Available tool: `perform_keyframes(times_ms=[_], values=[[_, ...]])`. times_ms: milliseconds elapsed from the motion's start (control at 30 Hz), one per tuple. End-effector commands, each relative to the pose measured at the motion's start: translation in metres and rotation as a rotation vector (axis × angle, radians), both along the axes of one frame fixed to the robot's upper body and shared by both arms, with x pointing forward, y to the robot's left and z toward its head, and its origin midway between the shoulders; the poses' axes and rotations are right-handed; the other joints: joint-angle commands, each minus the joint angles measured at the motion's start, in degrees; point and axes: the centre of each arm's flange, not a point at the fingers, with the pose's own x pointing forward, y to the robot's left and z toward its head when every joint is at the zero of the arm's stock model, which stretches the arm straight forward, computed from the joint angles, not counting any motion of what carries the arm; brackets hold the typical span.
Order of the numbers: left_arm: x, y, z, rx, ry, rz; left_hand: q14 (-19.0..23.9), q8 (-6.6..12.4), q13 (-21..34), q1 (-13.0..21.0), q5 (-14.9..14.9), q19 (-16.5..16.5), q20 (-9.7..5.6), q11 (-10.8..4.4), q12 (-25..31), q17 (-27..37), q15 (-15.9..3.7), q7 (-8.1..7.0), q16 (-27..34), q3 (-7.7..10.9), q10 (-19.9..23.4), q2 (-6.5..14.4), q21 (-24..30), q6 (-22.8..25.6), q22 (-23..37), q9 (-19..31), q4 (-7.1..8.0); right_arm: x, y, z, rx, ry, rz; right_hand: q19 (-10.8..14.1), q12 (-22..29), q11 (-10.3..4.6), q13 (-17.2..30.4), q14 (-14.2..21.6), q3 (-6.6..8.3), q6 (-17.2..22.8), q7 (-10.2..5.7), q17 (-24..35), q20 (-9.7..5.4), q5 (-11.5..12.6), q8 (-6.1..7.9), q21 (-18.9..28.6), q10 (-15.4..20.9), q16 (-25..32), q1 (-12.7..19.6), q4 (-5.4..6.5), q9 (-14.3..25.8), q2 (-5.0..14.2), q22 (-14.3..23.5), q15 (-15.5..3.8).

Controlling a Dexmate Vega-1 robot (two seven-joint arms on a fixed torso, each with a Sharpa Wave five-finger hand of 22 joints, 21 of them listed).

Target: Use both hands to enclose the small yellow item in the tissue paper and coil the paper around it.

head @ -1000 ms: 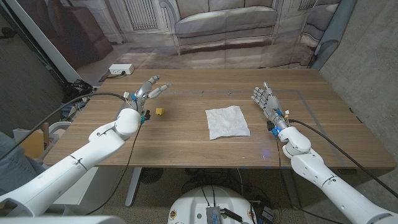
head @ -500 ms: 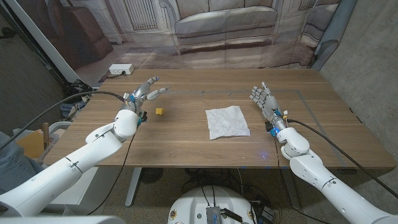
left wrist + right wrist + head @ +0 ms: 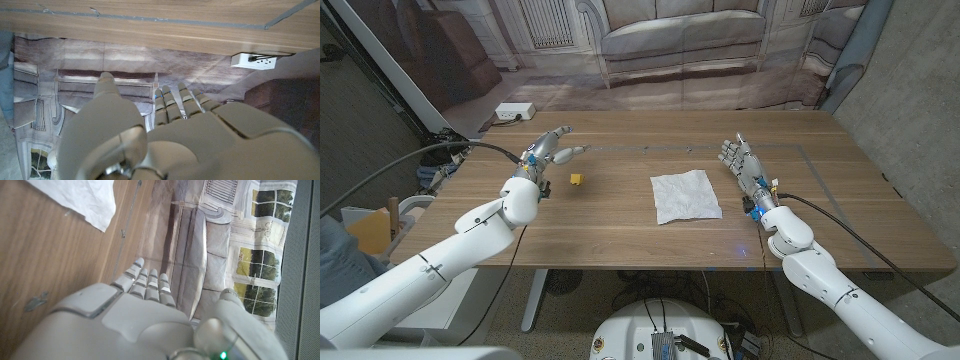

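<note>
Small yellow item (image 3: 577, 179): a blocky little piece, bright yellow, sitting on the wooden bench (image 3: 620, 235) left of centre. Too small to make out its faces or any markings. Nothing touches it.

Tissue paper (image 3: 685, 195): one white sheet, roughly square, lying spread flat on the bench near the middle, slightly right. Surface lightly crumpled, edges uneven, turned a little askew to the bench edge. Unfolded, uncoiled. Well apart from the yellow item, which lies to its left and slightly farther back. One corner of the sheet (image 3: 80, 197) also shows in the right wrist view, flat on the wood.
</note>
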Motion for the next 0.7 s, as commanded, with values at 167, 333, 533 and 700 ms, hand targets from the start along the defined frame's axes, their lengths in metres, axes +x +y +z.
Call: perform_keyframes(times_ms=[167, 333, 533, 700], values=[[-0.002, 0.005, 0.004, 0.112, 0.041, 0.058, 1.82, 0.50, 0.12, 1.55, 0.13, -0.04, 0.34, -0.73, 0.23, 0.25, -3.10, -0.51, 0.28, 0.19, 1.77, 0.03, 0.25, 1.68, 0.05, 0.21, -1.15, -0.002, 0.009, 0.000, -0.008, 0.016, 0.000, -0.24, 0.17, -0.10, 0.25, -0.39, 0.23, 0.19, -0.28, 0.32, -0.09, -0.24, 0.28, 0.15, -0.15, 0.13, 0.69, -0.51, 0.06, 0.16, 0.24, 0.20], [0.001, 0.006, 0.008, 0.150, 0.067, 0.066, 2.37, 0.68, 0.13, 2.18, 0.15, 0.09, 0.24, -1.15, 0.24, 0.25, -3.31, -0.73, 0.25, 0.28, 2.53, -0.08, 0.21, 2.76, 0.02, 0.22, -1.45, -0.004, 0.009, -0.001, -0.002, 0.019, -0.004, -0.21, 0.18, -0.06, 0.26, -0.38, 0.29, 0.36, -0.13, 0.32, -0.11, -0.25, 0.34, 0.17, -0.16, 0.15, 0.78, -0.57, 0.06, 0.27, 0.24, 0.12], [0.003, 0.006, 0.011, 0.185, 0.087, 0.091, 3.15, 0.08, 0.21, 3.90, 0.24, 0.39, 2.88, -1.96, -0.41, 0.35, -2.40, -1.38, 0.06, 0.64, 2.56, -0.14, 0.15, 2.72, 0.00, 0.23, -2.15, -0.003, 0.011, -0.004, 0.002, 0.029, -0.003, -0.19, 0.20, -0.08, 0.26, -0.37, 0.33, 0.49, -0.04, 0.31, -0.11, -0.27, 0.38, 0.19, -0.15, 0.17, 0.84, -0.63, 0.06, 0.35, 0.24, 0.12], [0.004, 0.005, 0.013, 0.218, 0.104, 0.132, 3.90, -0.62, 0.30, 5.66, 0.33, 1.22, 3.45, -2.79, -0.92, 0.46, -2.57, -2.03, 0.09, 1.06, 2.18, -0.22, 0.34, 1.82, -0.01, 0.25, -2.84, -0.001, 0.014, -0.003, 0.001, 0.031, -0.001, -0.15, 0.23, -0.07, 0.26, -0.29, 0.36, 0.52, -0.09, 0.31, -0.13, -0.29, 0.37, 0.22, -0.10, 0.21, 0.88, -0.67, 0.06, 0.42, 0.24, 0.03]])
